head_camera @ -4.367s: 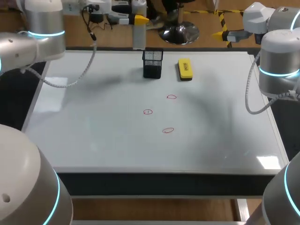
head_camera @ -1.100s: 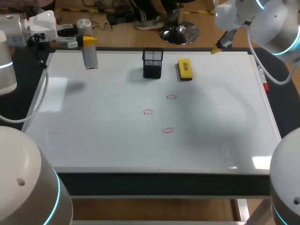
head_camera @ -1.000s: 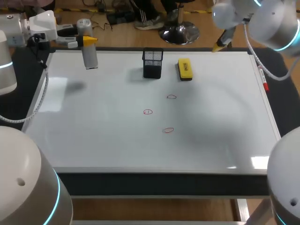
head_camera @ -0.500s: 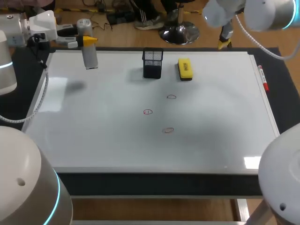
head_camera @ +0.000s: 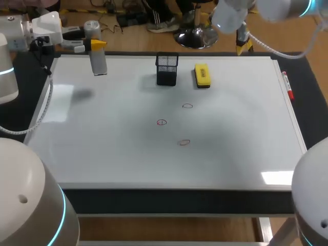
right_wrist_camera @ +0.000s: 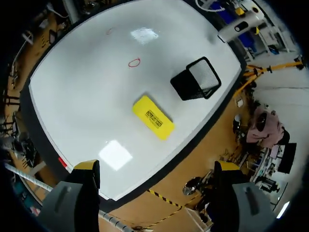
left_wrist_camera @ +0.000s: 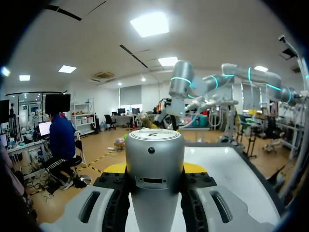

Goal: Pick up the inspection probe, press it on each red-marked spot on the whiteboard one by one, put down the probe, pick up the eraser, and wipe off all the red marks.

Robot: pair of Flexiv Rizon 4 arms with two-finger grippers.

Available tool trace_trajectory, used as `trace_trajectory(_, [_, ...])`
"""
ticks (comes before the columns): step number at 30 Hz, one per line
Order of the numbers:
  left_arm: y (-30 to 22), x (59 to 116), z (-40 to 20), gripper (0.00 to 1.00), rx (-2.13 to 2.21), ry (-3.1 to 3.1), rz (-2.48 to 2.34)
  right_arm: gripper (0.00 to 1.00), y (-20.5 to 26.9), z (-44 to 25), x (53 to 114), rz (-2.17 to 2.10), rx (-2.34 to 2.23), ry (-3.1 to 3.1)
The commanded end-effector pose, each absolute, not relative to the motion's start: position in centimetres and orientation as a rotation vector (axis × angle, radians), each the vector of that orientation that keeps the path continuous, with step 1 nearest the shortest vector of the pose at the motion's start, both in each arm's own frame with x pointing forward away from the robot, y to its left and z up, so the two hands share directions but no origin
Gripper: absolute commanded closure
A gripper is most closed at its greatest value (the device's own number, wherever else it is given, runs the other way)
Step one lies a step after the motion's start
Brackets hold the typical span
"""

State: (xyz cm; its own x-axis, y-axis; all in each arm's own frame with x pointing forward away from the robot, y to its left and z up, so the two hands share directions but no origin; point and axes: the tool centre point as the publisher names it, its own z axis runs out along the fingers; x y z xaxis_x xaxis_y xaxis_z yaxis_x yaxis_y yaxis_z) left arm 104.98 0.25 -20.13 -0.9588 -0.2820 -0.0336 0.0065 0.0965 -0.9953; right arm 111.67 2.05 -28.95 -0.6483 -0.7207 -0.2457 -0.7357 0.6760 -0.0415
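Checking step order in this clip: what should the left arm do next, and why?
Probably keep the grey cylindrical probe, clamped in the left pincer over the far left corner of the whiteboard, where it is while the right arm goes for the eraser; all three circles are unwiped.

**Robot body.** Your left arm and right arm have rounded silver-grey housings, and each joint is banded by a glowing cyan ring. A grey cable runs beside the left arm. The wrist casings are white. The right end effector has grey fingers with bright yellow tips.
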Motion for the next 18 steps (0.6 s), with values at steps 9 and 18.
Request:
trace_trajectory(9, [0.2,104.9,-20.1,1.00,-0.276,2.152,-1.958,0.00,4.4,-31.6,109.7,0.080,-1.881,2.420])
trace_trajectory(18, [0.2,104.9,-20.1,1.00,-0.276,2.152,-1.958,0.00,5.2,-34.0,109.1,0.146,-2.047,2.311])
